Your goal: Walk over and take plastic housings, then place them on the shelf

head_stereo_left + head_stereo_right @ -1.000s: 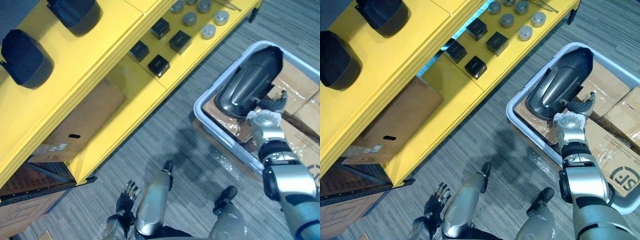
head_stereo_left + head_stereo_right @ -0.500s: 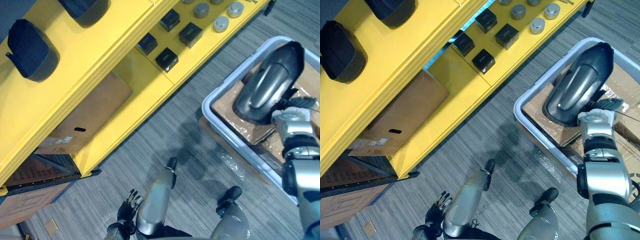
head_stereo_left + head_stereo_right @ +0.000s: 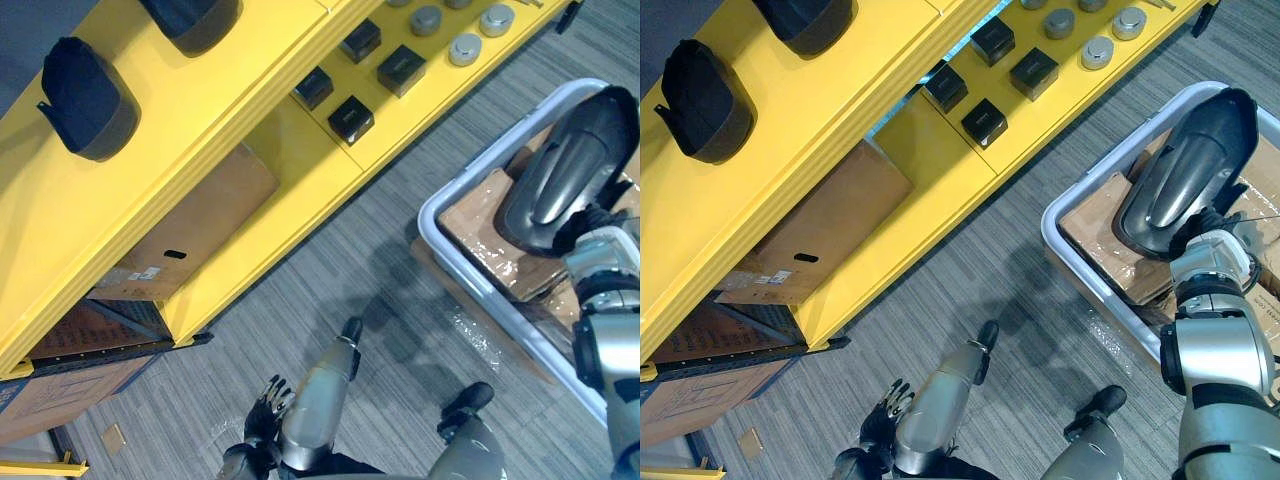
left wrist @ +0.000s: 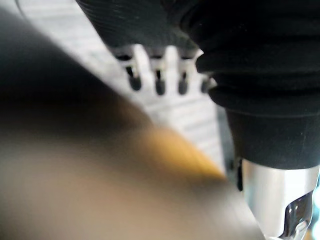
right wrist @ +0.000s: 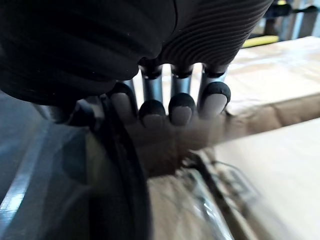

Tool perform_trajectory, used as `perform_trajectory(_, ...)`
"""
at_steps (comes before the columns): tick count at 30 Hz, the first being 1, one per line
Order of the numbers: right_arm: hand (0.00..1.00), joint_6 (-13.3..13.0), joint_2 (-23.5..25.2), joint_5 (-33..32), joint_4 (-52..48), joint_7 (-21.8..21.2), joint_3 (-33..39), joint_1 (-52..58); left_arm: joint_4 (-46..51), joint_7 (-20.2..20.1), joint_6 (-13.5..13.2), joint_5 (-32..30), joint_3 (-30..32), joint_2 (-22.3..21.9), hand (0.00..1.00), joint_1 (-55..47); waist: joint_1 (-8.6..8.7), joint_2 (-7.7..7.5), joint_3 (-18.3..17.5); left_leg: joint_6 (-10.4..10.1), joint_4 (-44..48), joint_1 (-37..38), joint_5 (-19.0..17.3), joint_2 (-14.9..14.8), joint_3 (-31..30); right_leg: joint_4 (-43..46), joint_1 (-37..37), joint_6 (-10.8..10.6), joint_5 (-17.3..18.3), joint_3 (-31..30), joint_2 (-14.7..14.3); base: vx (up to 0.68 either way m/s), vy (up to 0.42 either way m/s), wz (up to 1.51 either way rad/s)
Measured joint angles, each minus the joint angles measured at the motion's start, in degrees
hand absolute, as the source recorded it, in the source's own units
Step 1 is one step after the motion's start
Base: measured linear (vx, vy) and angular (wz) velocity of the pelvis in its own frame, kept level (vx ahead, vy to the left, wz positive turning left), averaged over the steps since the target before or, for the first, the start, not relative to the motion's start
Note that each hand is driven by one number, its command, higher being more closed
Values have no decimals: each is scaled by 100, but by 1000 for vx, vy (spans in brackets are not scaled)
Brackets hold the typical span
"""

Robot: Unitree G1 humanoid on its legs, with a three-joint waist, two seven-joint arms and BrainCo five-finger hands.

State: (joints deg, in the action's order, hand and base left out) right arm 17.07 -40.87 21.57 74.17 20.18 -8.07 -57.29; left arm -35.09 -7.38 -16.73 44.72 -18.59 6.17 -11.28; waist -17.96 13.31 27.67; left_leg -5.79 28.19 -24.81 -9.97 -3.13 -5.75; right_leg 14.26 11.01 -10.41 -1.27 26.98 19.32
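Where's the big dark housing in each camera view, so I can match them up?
Left eye: housing at the right edge, tilted up over the bin.
Right eye: housing at the right, slightly further in.
Right wrist: probably the dark curved edge beside the right hand.
Shared landmark: cardboard under it.

Bin right of shelf, plastic housing over bin's boxes
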Motion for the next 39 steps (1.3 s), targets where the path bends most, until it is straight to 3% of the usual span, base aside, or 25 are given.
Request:
perform_trajectory(3, 100, -311, 1, 17, -347, 139, -126, 221, 317, 277, -137, -185, 280, 9, 0, 6, 73, -121, 84, -42, -156, 191, 27, -57, 52, -81, -120, 12, -12, -22, -48, 32, -38, -11)
perform_trajectory(5, 100, -490, 58, 164, -905, 237, -228, 515, 785, 758, -223, -698, 715, 33, 0, 9, 212, -312, 213, -85, -308, 438, 57, -164, 202, -127, -243, 18, -10, -57, -106, 43, -54, -19)
perform_trajectory(8, 100, -568, 167, 238, -1728, 249, -237, 930, 1466, 1266, -214, -1375, 1127, 164, 0, 88, 390, -487, 304, -127, -553, 760, 153, -243, 346, -217, -396, 44, -27, -99, -158, 52, -54, -23)
perform_trajectory(9, 100, -587, 245, 305, -2014, 250, -237, 1097, 1809, 1411, -197, -1585, 1238, 292, 0, 162, 527, -563, 324, -133, -701, 904, 250, -250, 370, -270, -488, 64, -41, -101, -175, 49, -58, -15)
perform_trajectory(11, 100, -587, 462, 472, -2497, 247, -237, 1323, 2382, 1556, -174, -1767, 1483, 453, 0, 248, 622, -693, 312, -196, -959, 1156, 320, -356, 521, -350, -544, 134, -91, -171, -264, 46, -62, -33)
perform_trajectory(14, 100, -592, 816, 631, -3207, 245, -231, 1856, 2821, 1597, 3, -1856, 1673, 658, 0, 592, 807, -866, 261, -238, -1261, 1612, 449, -446, 653, -497, -855, 149, -101, -213, -372, 51, -67, -25)
perform_trajectory(17, 100, -562, 1409, 729, -3528, 248, -232, 2350, 2834, 1570, 290, -1840, 1680, 716, 0, 923, 876, -1211, -111, -304, -1526, 1873, 506, -570, 851, -659, -936, 159, -101, -357, -494, 54, -42, -25)
perform_trajectory(22, 100, -556, 1956, 869, -3777, 399, -240, 2764, 2429, 1552, 778, -2117, 1248, 714, 0, 1852, 972, -1544, -570, -339, -1675, 2245, 526, -686, 1059, -982, -1263, 276, -191, -457, -681, 22, -31, -20)
perform_trajectory(25, 100, -612, 2146, 986, -3951, 560, -388, 2798, 2035, 1473, 1047, -2291, 1042, 729, 0, 2259, 1062, -1591, -891, -366, -1789, 2379, 540, -745, 1215, -1140, -1310, 346, -271, -571, -795, -32, -16, -24)
perform_trajectory(33, 100, -1442, 2235, 1547, -4456, 790, -656, 2797, 1117, 1132, 1977, -2216, 535, 729, 0, 3270, 1433, -1603, -1278, -438, -2183, 2702, 583, -846, 1660, -1536, -1318, 431, -608, -958, -995, -89, -6, -23)
perform_trajectory(39, 100, -1829, 2220, 1990, -4662, 874, -740, 2799, 1083, 1067, 2340, -1703, 369, 691, 0, 3464, 1542, -1618, -1374, -446, -2291, 2773, 669, -849, 1760, -1668, -1326, 447, -743, -1010, -1025, -60, 1, -10)
